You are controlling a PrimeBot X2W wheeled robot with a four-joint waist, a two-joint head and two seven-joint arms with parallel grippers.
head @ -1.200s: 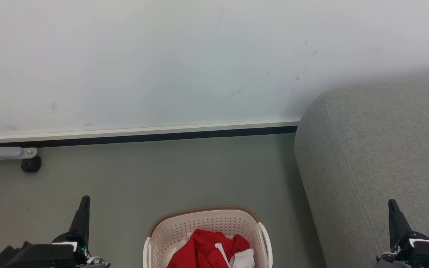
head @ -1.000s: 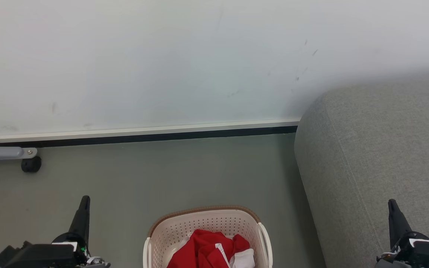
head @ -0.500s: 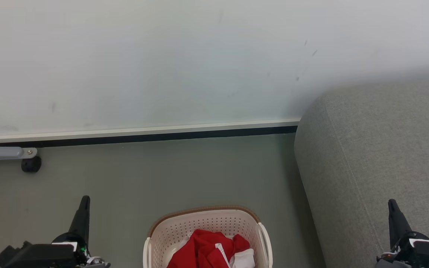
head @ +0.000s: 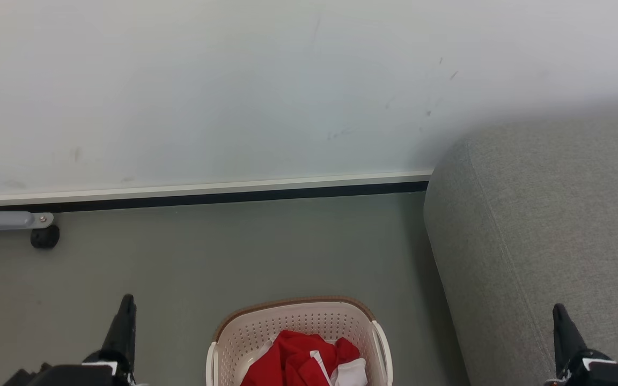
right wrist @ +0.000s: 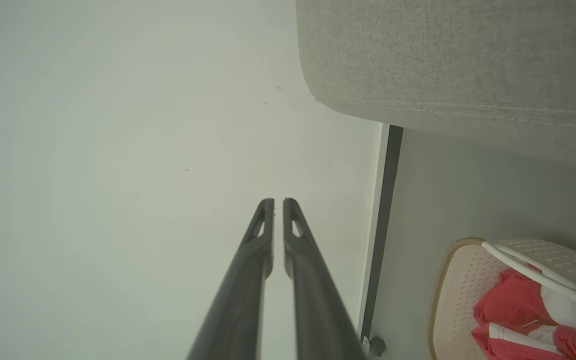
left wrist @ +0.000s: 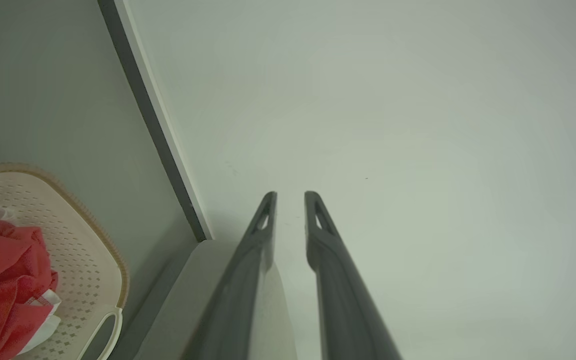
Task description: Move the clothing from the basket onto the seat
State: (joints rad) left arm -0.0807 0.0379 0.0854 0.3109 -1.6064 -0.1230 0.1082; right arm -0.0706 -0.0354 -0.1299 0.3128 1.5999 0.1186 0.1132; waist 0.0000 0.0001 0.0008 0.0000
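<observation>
The cream basket (head: pixel 298 316) with its brown rim stands on the floor at the bottom centre, and the red clothing (head: pixel 293 359) with white parts lies bunched inside it. The grey seat (head: pixel 545 214) fills the right side. My left gripper (head: pixel 126 305) points up left of the basket. My right gripper (head: pixel 560 316) points up in front of the seat. In the left wrist view the left gripper (left wrist: pixel 290 197) has a clear gap and holds nothing; basket (left wrist: pixel 83 235) and clothing (left wrist: pixel 3 280) lie at its left. The right gripper (right wrist: pixel 278 205) shows a narrow empty gap, with seat (right wrist: pixel 448 65), basket (right wrist: pixel 463 280) and clothing (right wrist: pixel 513 305) to its right.
A pale wall with a white and black baseboard (head: pixel 201 193) runs behind everything. A grey metal leg with a black caster (head: pixel 45 236) stands on the floor at the far left. Grey-green floor (head: pixel 244 252) stretches between the basket and the wall.
Both grippers have dropped lower in the head view. Basket, clothing and seat have stayed where they were.
</observation>
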